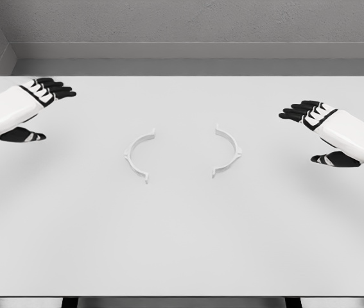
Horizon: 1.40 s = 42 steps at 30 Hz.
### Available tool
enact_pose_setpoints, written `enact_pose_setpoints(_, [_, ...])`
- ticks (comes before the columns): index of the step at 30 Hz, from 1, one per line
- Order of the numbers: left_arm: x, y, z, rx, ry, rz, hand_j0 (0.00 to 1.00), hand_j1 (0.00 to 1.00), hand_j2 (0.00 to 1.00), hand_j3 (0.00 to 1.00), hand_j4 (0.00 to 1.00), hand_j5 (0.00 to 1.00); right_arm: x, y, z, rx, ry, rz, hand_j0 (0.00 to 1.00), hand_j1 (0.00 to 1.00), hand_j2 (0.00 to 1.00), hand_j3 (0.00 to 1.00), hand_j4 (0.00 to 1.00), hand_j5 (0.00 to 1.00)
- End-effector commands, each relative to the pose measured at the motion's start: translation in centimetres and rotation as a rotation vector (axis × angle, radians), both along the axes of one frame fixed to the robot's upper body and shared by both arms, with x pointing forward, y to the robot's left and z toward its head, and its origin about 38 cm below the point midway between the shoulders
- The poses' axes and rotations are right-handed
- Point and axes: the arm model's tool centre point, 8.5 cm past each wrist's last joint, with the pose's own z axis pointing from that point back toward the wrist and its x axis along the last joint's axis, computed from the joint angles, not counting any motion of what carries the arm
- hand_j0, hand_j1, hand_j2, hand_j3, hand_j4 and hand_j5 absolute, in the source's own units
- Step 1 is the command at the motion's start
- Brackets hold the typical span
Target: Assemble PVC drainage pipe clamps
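Two white half-ring clamp pieces lie flat on the white table (182,244), their open sides facing each other with a gap between. The left clamp half (138,156) curves like a "(" and the right clamp half (228,151) like a ")". My left hand (37,112) hovers at the far left, well away from the left piece, fingers spread and holding nothing. Over at the far right my right hand (316,131) mirrors it, also open and empty, apart from the right piece.
The table's back edge stands a little way from a grey wall (182,25). Its front edge runs along the bottom of the view.
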Motion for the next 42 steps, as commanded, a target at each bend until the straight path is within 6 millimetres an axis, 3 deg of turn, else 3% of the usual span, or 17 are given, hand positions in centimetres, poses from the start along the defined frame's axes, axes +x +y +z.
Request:
enact_pose_setpoints(1, [0.1, -0.7, -0.4, -0.026, 0.005, -0.008, 1.0, 1.0, 1.0, 1.0, 1.0, 1.0, 0.1, -0.3, -0.2, 0.007, 0.008, -0.01, 1.0, 1.0, 1.0, 1.0, 1.0, 1.0])
enact_pose_setpoints(5, [0.2, -1.7, -1.0, -0.047, 0.011, -0.021, 1.0, 1.0, 1.0, 1.0, 1.0, 1.0, 0.1, -0.2, -0.2, 0.012, 0.008, -0.008, 1.0, 1.0, 1.0, 1.0, 1.0, 1.0])
enact_pose_setpoints(7, [0.2, -2.4, -1.6, -0.059, 0.022, -0.034, 1.0, 1.0, 1.0, 1.0, 1.0, 1.0, 0.6, 0.8, 0.1, 0.026, -0.009, 0.008, 1.0, 1.0, 1.0, 1.0, 1.0, 1.0])
enact_pose_setpoints(11, [0.5, -4.6, -2.8, -0.112, 0.033, -0.058, 1.0, 1.0, 1.0, 1.0, 1.0, 1.0, 5.2, 4.3, -0.1, 0.079, -0.012, 0.042, 1.0, 1.0, 1.0, 1.0, 1.0, 1.0])
enact_pose_setpoints(13, [0.5, -6.3, -4.0, -0.147, 0.054, -0.082, 1.0, 1.0, 1.0, 1.0, 1.0, 1.0, 5.8, 4.7, -0.8, 0.055, 0.005, 0.044, 1.0, 1.0, 1.0, 1.0, 1.0, 1.0])
enact_pose_setpoints(17, [0.9, -7.1, -5.2, -0.17, 0.079, -0.078, 1.0, 1.0, 1.0, 1.0, 1.0, 1.0, 9.2, 6.7, -2.7, 0.022, 0.032, 0.011, 1.0, 1.0, 1.0, 1.0, 1.0, 1.0])
enact_pose_setpoints(25, [2.1, -9.4, -6.6, -0.22, 0.096, -0.076, 1.0, 1.0, 1.0, 1.0, 1.0, 1.0, 9.4, 8.3, -5.2, 0.04, 0.091, 0.024, 1.0, 1.0, 1.0, 1.0, 1.0, 1.0])
enact_pose_setpoints(30, [3.2, -10.4, -7.1, -0.225, 0.113, -0.075, 1.0, 1.0, 1.0, 1.0, 1.0, 1.0, 9.3, 8.1, -6.1, 0.039, 0.117, 0.016, 1.0, 1.0, 1.0, 1.0, 1.0, 1.0])
enact_pose_setpoints(33, [3.4, -12.0, -8.2, -0.257, 0.137, -0.086, 1.0, 1.0, 1.0, 1.0, 1.0, 1.0, 9.2, 8.4, -6.8, 0.03, 0.138, 0.024, 1.0, 1.0, 1.0, 1.0, 1.0, 1.0])
enact_pose_setpoints(42, [4.1, -11.9, -8.2, -0.266, 0.138, -0.066, 1.0, 1.0, 1.0, 1.0, 1.0, 1.0, 9.1, 9.4, -8.3, 0.033, 0.176, 0.04, 1.0, 1.0, 1.0, 1.0, 1.0, 1.0])
